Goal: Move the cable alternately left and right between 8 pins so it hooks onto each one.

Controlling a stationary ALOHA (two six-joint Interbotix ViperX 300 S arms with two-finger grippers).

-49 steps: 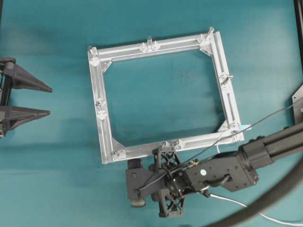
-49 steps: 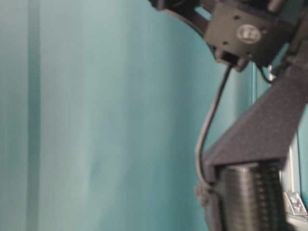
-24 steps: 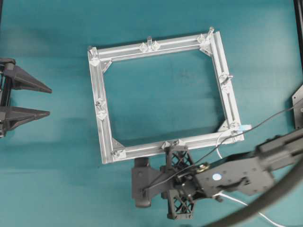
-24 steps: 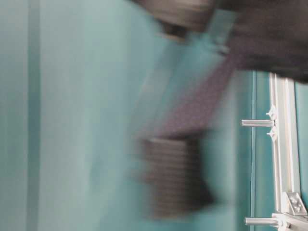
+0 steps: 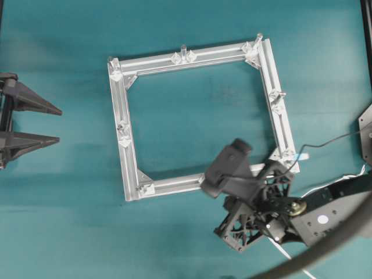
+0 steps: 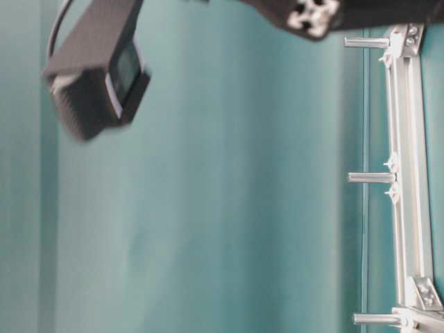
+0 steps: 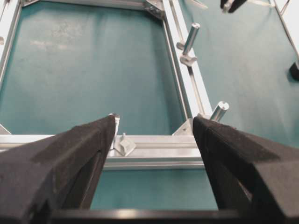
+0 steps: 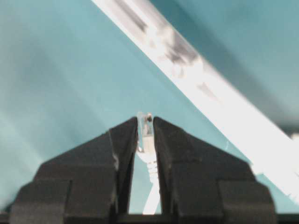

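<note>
White cable, thin and soft, sits pinched between the two black fingers of the right gripper, with its small clear plug poking just past the fingertips. From above, more of this cable trails off behind the right arm toward the near right edge of the table. The right gripper hovers above the near right corner of a square aluminium frame that lies flat on a teal cloth. In its own wrist view one bar of the frame crosses behind the plug as a bright blur.

Eight short upright pins stand around the frame: one at each corner and one near the middle of each bar, such as the pin on the far bar. No cable can be seen hooked around any pin, so the threading appears not yet begun, or barely so.

Well away from the frame's left bar, the left gripper rests with its fingers spread wide, holding nothing. Its wrist view looks across the frame between its two dark fingers.

Likely risks: the thin cable could slip from the pinch if pulled tight against a pin, slack cable could ride over a short pin instead of catching, and the gripper's bulky body could knock the light frame out of place.
</note>
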